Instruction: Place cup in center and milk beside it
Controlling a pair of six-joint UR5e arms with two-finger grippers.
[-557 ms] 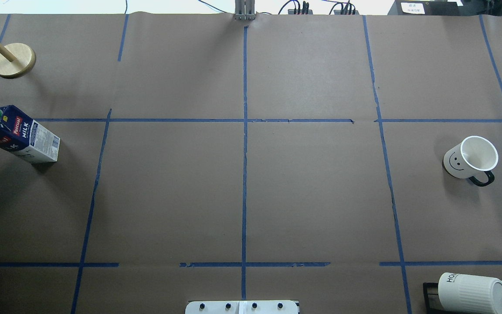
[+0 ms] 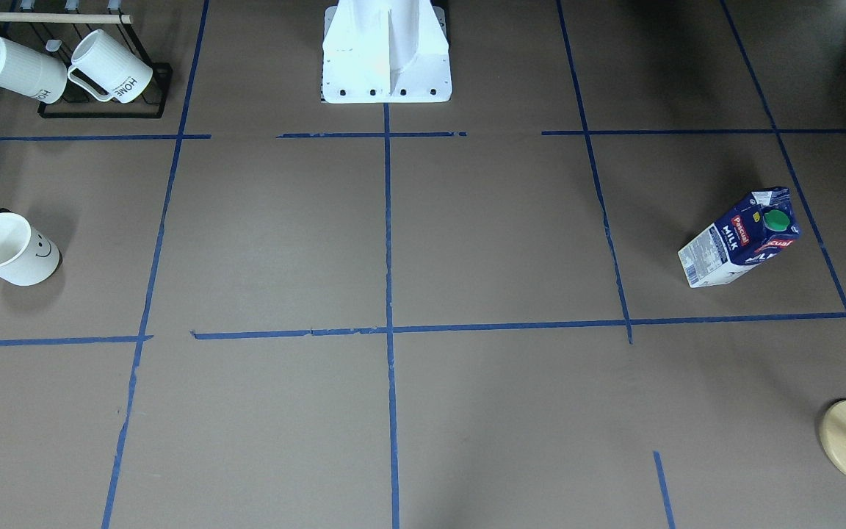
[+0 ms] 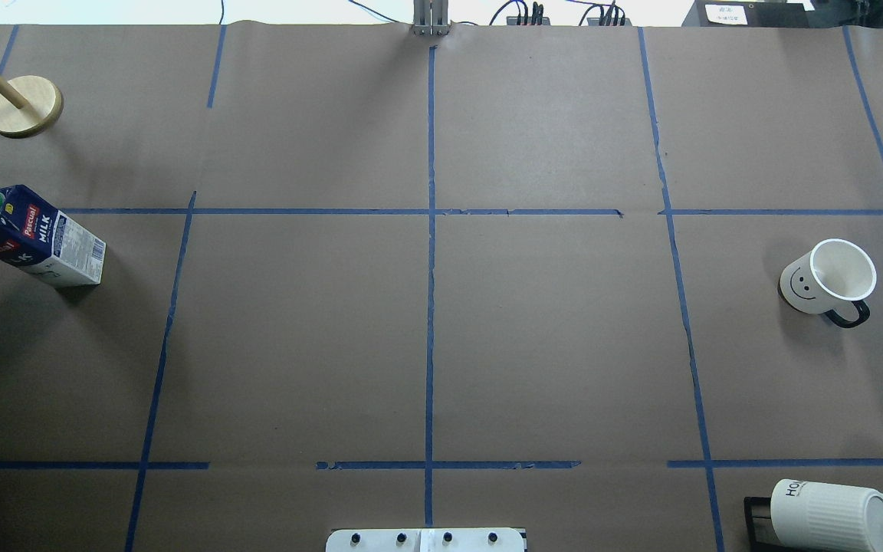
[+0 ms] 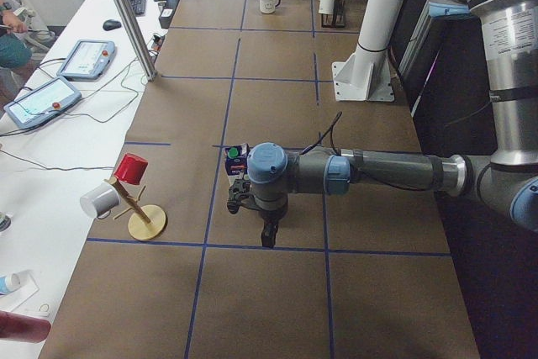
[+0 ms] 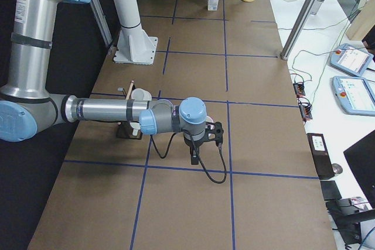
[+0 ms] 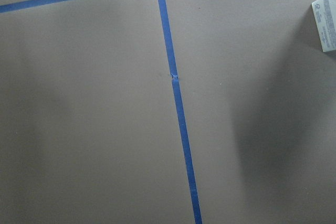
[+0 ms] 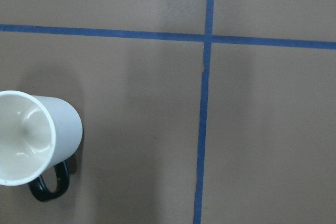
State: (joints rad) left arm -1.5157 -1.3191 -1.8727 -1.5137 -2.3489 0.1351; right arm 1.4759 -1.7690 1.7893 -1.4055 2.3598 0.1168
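The cup [image 3: 825, 280], white with a smiley face and a dark handle, stands upright at the table's right side; it also shows in the front view [image 2: 12, 250] and the right wrist view [image 7: 31, 140]. The milk [image 3: 31, 238] stands at the far left, also in the front view [image 2: 739, 239]; its corner shows in the left wrist view [image 6: 326, 24]. The center [image 3: 431, 211] tape crossing is bare. My left gripper [image 4: 267, 240] hangs by the milk and my right gripper [image 5: 194, 157] hangs over the table. They show only in side views, so I cannot tell whether they are open or shut.
A wooden peg stand [image 3: 24, 107] is at the far left corner. A black rack with ribbed "HOME" mugs [image 3: 832, 514] stands at the near right corner. The robot base [image 2: 386, 51] sits at the near middle edge. A metal post [image 4: 126, 14] stands at the far edge.
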